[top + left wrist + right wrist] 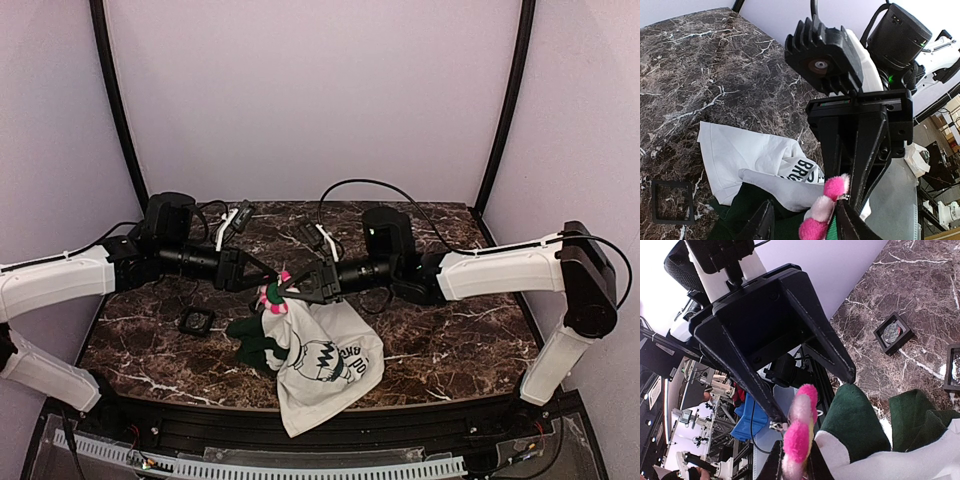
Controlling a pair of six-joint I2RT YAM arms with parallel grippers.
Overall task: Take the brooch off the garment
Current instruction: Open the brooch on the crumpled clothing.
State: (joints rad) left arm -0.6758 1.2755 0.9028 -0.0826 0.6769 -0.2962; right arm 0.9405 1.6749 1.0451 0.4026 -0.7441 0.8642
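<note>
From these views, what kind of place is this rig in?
Likely a robotics lab booth: marble-pattern tabletop boxed in by plain lavender backdrop panels on black poles; past the booth, the right wrist view shows cluttered racks and gear.

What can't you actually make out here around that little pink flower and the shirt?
- Pin of the brooch, and where it enters the shirt: hidden behind the petals and bunched cloth in every view.
- Hold of the left gripper: jaws apart, but whether they clamp anything is unclear; the left wrist view's bottom edge cuts off all but the tips.
- Full lettering on the shirt: too small from above, partly folded under in the left wrist view.
</note>
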